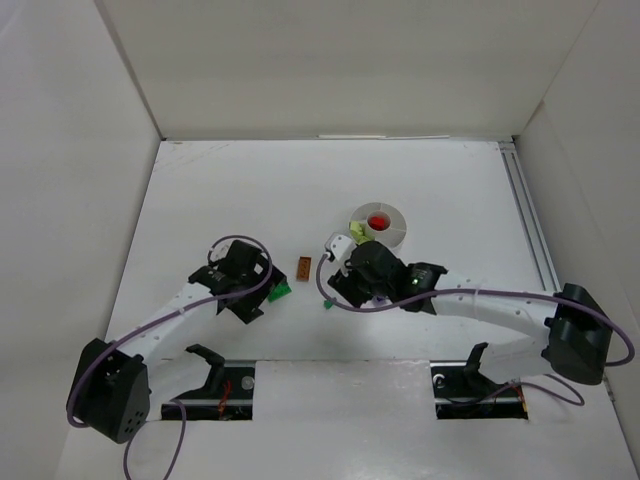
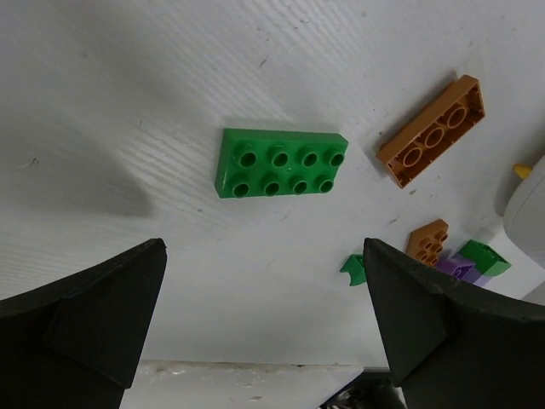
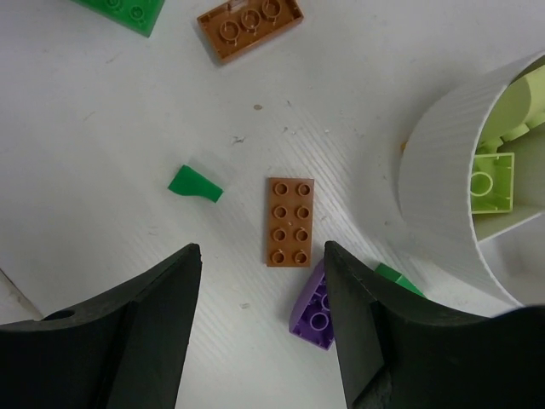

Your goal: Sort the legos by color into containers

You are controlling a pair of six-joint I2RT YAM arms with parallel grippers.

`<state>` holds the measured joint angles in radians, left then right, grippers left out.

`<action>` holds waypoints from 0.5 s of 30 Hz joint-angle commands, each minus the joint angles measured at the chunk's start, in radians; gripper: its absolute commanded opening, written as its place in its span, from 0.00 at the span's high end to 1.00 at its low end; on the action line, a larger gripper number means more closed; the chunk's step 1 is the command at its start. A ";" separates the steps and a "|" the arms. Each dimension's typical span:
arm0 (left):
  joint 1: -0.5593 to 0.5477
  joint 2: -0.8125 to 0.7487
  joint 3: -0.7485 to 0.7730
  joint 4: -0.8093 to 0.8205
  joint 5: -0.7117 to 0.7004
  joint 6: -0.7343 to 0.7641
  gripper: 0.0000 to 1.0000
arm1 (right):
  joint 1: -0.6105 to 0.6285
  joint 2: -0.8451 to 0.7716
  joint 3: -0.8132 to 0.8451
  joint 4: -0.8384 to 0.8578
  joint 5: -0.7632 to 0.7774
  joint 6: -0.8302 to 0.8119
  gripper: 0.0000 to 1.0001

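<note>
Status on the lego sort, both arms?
Left gripper open, empty, green brick just ahead. Right gripper open, empty, lined up on orange-brown brick. Purple brick and tub wall crowd that pick.

A round white tub [image 1: 396, 233] on the bench [image 1: 200, 200] holds red pieces [image 1: 378, 221] in its centre. An orange-brown brick [image 1: 303, 267] lies between the left arm [image 1: 170, 315] and right arm [image 1: 480, 303], a green brick [image 1: 280, 292] just beside the left.
</note>
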<state>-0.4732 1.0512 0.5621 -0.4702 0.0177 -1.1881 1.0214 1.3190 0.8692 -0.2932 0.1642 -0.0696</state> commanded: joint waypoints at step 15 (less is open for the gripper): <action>0.005 0.075 0.105 -0.237 -0.073 -0.534 0.19 | 0.002 -0.239 -0.044 0.091 0.260 0.120 0.32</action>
<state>-0.4732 1.1122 0.6304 -0.6132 -0.0280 -1.6005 1.0214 1.1183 0.8433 -0.2394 0.3504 0.0071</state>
